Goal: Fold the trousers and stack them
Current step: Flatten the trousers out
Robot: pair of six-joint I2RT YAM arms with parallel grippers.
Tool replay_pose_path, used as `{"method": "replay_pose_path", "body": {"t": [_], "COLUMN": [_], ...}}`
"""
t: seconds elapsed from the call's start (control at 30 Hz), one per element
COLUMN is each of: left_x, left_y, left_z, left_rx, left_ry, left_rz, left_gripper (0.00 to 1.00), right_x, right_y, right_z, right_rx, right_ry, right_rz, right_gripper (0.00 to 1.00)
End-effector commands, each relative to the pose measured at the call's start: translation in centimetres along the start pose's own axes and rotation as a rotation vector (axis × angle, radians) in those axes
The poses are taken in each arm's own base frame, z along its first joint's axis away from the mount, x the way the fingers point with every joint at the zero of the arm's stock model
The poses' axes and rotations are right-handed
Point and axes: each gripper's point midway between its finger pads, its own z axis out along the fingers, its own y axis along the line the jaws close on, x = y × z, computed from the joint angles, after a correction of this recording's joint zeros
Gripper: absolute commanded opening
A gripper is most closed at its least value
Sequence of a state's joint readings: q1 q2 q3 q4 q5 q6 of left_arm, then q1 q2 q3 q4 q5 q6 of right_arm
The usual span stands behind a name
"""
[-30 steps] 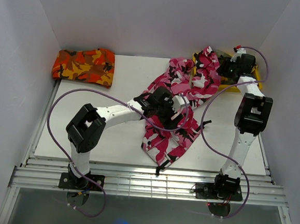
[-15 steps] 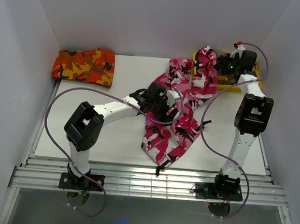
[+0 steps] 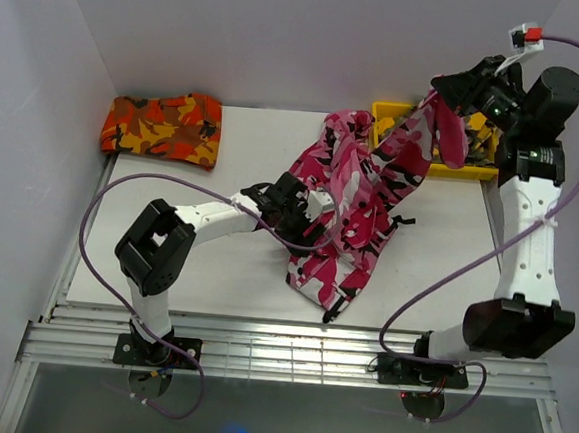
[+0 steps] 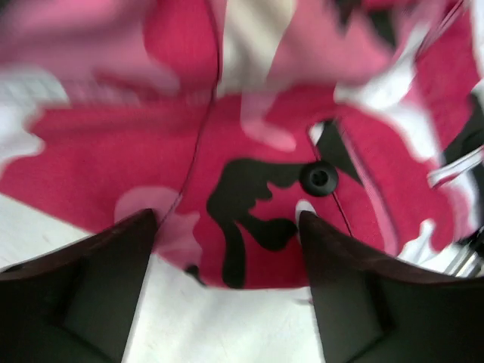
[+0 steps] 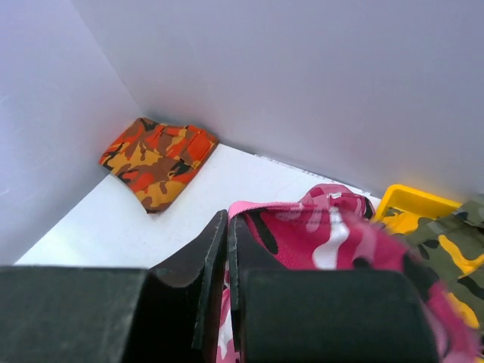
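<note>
Pinching one end of the trousers (image 3: 363,194) in the right gripper (image 3: 458,89): fingers clenched flat on pink fabric in the right wrist view, held high at the upper right of the top view, over the yellow bin (image 3: 393,110). Olive camo garment (image 5: 454,249) lying in that bin.

Rest of the trousers draped down from there. Long axis diagonal, upper right to lower centre, low end crumpled on the table (image 3: 186,259).

Left gripper (image 3: 315,209) released, fingers (image 4: 91,287) spread wide, low at the left flank of the cloth, mid-frame. In the left wrist view: fabric edge dead ahead, just past the fingertips, nothing pinched yet. Black snap button (image 4: 318,178) close to the right finger, so probably the waist or pocket area; can't tell which.

Left arm clearly nearer the low end. Judgement: next move hinges on a short reach forward and a close on that edge, then tension along the diagonal to flatten it.

Orange camo trousers (image 3: 161,126) folded at upper left, well apart.
</note>
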State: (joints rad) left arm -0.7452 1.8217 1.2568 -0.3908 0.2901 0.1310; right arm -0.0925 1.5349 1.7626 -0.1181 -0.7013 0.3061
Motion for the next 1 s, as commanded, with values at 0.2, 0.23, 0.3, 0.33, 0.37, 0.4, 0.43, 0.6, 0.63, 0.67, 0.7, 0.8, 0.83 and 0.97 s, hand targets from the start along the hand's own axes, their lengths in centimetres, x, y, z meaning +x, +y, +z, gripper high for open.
{"method": "replay_pose_path", "body": {"t": [0.2, 0.23, 0.3, 0.33, 0.37, 0.4, 0.43, 0.6, 0.63, 0.67, 0.7, 0.8, 0.83, 0.97], "left_x": [9.8, 10.5, 11.4, 11.4, 11.9, 11.9, 11.6, 9.1, 8.1, 5.8, 4.7, 1.8, 1.6, 3.4], "left_y": [3.7, 4.3, 6.8, 7.8, 9.7, 10.7, 12.0, 15.6, 15.4, 14.3, 13.5, 9.2, 7.5, -2.4], "left_z": [-2.6, -3.1, -4.6, -5.6, -6.8, -7.5, -8.6, -12.2, -12.8, -14.4, -15.2, -17.4, -17.3, -14.3], "left_rx": [-0.057, -0.06, -0.094, -0.115, -0.154, -0.174, -0.212, -0.281, -0.273, -0.252, -0.234, -0.172, -0.143, 0.022], "left_ry": [0.296, 0.306, 0.301, 0.287, 0.277, 0.265, 0.239, 0.145, 0.116, 0.027, -0.016, -0.105, -0.101, -0.027], "left_rz": [-0.099, -0.123, -0.178, -0.192, -0.231, -0.224, -0.225, -0.166, -0.112, -0.059, -0.017, 0.168, 0.221, 0.446], "left_gripper": [0.4, 0.3, 0.15, 0.0, 0.0, 0.0, 0.0, 0.21, 0.32, 0.41, 0.6, 0.65, 0.65, 0.62], "right_x": [2.0, 3.0, 6.5, 7.5, 9.8, 10.7, 11.7, 18.8, 20.3, 21.3, 22.9, 25.8, 27.1, 29.7], "right_y": [5.2, 5.4, 5.1, 5.0, 4.4, 4.2, 3.7, -0.6, -1.0, -1.7, -2.4, -3.5, -3.9, -4.6], "right_z": [-9.4, -9.8, -10.7, -11.0, -11.1, -11.5, -11.6, -12.1, -12.5, -12.8, -13.1, -14.4, -14.9, -16.0], "right_rx": [0.128, 0.13, 0.133, 0.135, 0.138, 0.137, 0.15, 0.208, 0.207, 0.222, 0.221, 0.216, 0.215, 0.228], "right_ry": [0.0, 0.019, 0.087, 0.104, 0.146, 0.16, 0.177, 0.366, 0.423, 0.464, 0.511, 0.625, 0.659, 0.725], "right_rz": [-0.188, -0.183, -0.173, -0.171, -0.151, -0.185, -0.187, -0.248, -0.245, -0.257, -0.253, -0.311, -0.322, -0.322], "right_gripper": [0.08, 0.08, 0.08, 0.08, 0.08, 0.08, 0.08, 0.08, 0.08, 0.08, 0.08, 0.08, 0.08, 0.08]}}
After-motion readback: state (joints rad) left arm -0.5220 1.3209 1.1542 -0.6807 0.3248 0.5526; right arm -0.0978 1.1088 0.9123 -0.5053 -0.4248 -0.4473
